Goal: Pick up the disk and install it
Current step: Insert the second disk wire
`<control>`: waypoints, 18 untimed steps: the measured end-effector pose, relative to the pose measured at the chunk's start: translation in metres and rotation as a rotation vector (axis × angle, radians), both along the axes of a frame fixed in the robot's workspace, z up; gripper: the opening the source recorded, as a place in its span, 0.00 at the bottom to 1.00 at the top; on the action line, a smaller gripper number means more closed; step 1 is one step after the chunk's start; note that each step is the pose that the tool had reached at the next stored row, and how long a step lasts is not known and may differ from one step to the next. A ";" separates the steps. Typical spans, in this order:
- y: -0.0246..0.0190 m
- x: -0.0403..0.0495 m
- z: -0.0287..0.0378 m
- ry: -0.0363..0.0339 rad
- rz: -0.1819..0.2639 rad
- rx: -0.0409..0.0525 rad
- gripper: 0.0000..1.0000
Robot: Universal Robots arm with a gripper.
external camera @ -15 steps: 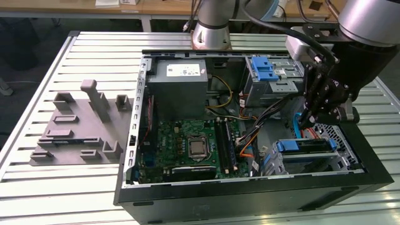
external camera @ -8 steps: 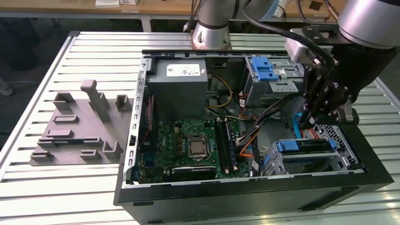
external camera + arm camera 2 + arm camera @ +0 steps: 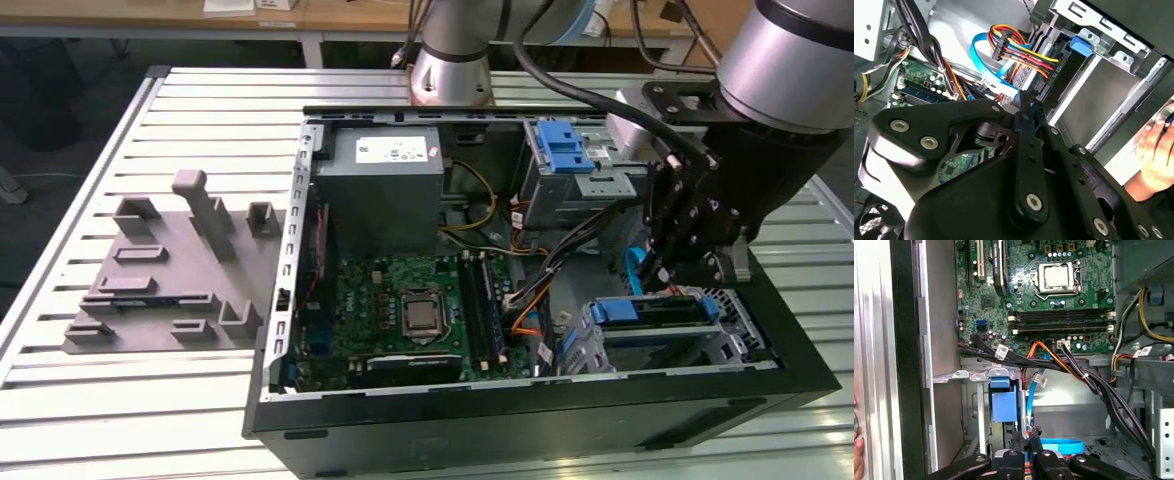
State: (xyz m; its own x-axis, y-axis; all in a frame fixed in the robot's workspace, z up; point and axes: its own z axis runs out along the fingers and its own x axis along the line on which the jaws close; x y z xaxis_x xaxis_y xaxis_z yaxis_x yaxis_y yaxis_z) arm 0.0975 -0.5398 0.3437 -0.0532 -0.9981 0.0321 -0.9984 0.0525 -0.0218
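Gripper inside open computer case, fingers pinched on a thin blue cable, just above disk seated in drive bay near case's front corner.

1 open PC case — 1 motherboard, 1 power supply, 1 grey fixture — 1 gripper.

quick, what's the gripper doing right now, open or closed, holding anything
Gripper: closed inside the open computer case, fingers pinched on a thin blue cable.
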 end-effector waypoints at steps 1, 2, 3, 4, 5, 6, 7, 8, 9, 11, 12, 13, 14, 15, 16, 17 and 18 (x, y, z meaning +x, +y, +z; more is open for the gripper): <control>0.0000 0.0000 0.0000 0.0000 0.000 -0.0001 0.16; 0.0000 0.0000 0.0000 0.0000 0.000 -0.0001 0.16; 0.0000 0.0000 0.0001 0.0000 0.000 -0.0003 0.16; -0.0001 0.0000 0.0000 0.0000 0.000 -0.0004 0.16; -0.0006 0.0000 -0.0002 -0.0001 0.000 -0.0004 0.16; -0.0017 0.0000 -0.0004 -0.0001 0.000 -0.0004 0.16; -0.0031 0.0000 -0.0009 -0.0002 0.000 -0.0002 0.16; -0.0045 0.0000 -0.0012 -0.0001 0.000 -0.0004 0.16; -0.0051 0.0000 -0.0017 -0.0002 0.000 -0.0002 0.16; -0.0057 0.0000 -0.0023 -0.0001 0.000 -0.0001 0.16; -0.0062 0.0000 -0.0025 -0.0001 0.000 -0.0003 0.16; -0.0070 0.0000 -0.0027 -0.0002 0.000 -0.0002 0.16; -0.0080 0.0000 -0.0031 -0.0002 0.000 0.0000 0.16; -0.0086 0.0000 -0.0035 -0.0002 0.000 0.0000 0.16; -0.0088 0.0000 -0.0039 -0.0002 0.000 0.0003 0.16; -0.0088 0.0000 -0.0039 -0.0002 0.000 0.0002 0.16; -0.0088 0.0000 -0.0039 -0.0008 0.000 0.0001 0.16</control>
State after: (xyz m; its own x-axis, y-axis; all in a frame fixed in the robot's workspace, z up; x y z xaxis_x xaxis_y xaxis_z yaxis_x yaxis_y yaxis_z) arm 0.0975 -0.5487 0.3398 -0.0533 -0.9981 0.0320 -0.9984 0.0525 -0.0226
